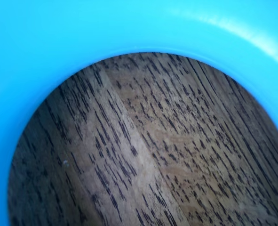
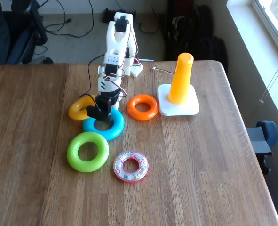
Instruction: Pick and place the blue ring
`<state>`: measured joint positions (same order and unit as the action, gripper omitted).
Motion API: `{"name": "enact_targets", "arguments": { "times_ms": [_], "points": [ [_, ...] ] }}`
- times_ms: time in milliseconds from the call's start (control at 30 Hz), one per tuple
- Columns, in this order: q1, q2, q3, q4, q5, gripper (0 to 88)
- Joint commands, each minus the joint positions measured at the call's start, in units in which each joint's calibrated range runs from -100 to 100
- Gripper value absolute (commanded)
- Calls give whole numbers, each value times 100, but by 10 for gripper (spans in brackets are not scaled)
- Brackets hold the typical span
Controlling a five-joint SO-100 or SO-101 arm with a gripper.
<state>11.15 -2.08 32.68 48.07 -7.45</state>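
Observation:
The blue ring (image 2: 114,129) is a glossy cyan donut lying on the wooden table (image 2: 200,165) between the yellow and green rings. My gripper (image 2: 101,116) points down onto its far left rim, black fingers straddling the rim, one outside and one over the hole. Whether they press on the ring cannot be told. In the wrist view the blue ring (image 1: 44,42) arcs very close across the top and left, with wood grain (image 1: 153,155) showing through its hole.
A yellow ring (image 2: 76,108) lies just left of the gripper and an orange ring (image 2: 142,107) to its right. A lime-green ring (image 2: 87,151) and a clear pink beaded ring (image 2: 131,166) lie nearer the front. An orange cone peg (image 2: 181,77) stands on a white base (image 2: 188,107).

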Motion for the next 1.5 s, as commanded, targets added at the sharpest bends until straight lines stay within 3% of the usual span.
{"name": "enact_targets", "arguments": {
  "times_ms": [0, 233, 633, 1333, 1467],
  "points": [
    [62, -826, -93, -18, -5, 18],
    [62, -1560, -66, 47, -5, 18],
    [12, -2177, -137, 1052, -5, 18],
    [-39, -4079, -137, 1181, -5, 18],
    [-416, -4329, -137, 1189, -5, 18]
  ]
}}
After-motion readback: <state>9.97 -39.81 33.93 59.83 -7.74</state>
